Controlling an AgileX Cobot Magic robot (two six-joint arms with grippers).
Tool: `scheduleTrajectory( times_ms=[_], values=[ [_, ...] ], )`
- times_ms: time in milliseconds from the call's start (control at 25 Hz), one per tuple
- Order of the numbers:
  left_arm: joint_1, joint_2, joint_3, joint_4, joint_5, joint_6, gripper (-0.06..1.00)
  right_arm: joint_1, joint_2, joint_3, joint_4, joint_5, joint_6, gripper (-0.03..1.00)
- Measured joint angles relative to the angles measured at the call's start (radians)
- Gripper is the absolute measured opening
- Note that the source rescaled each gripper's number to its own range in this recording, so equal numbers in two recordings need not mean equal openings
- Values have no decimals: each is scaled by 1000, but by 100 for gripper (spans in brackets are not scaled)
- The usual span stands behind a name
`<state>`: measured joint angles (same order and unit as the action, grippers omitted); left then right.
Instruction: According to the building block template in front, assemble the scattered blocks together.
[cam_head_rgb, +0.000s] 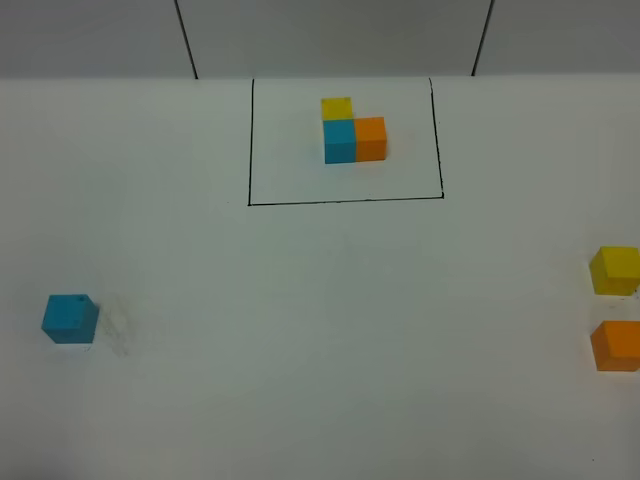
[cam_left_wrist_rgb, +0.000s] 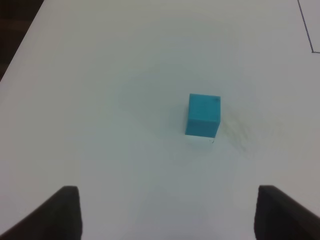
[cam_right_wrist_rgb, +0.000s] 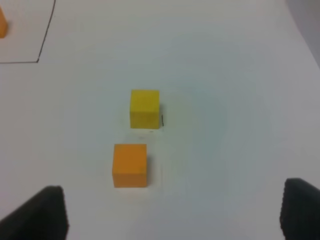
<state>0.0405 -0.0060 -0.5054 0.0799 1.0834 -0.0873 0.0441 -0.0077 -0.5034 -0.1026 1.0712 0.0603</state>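
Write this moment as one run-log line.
template framed, far centre | blue cube left | yellow cube and orange cube right, apart | left gripper open | right gripper open | nothing held

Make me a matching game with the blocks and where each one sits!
Things:
1. loose blue block
2. loose yellow block
3. loose orange block
4. template cluster

Places:
A. right side, nearest the front
B. inside the black outline
C. left side, alone
D. right side, just behind another block

Pairs: 1-C, 2-D, 3-A, 4-B
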Motion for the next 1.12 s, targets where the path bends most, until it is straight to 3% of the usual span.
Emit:
scheduleTrajectory(
  times_ms=[1120],
  values=[
    [0, 16, 0, 0, 0, 0, 60, 0, 0, 0, 0, 0, 0, 73]
  ],
)
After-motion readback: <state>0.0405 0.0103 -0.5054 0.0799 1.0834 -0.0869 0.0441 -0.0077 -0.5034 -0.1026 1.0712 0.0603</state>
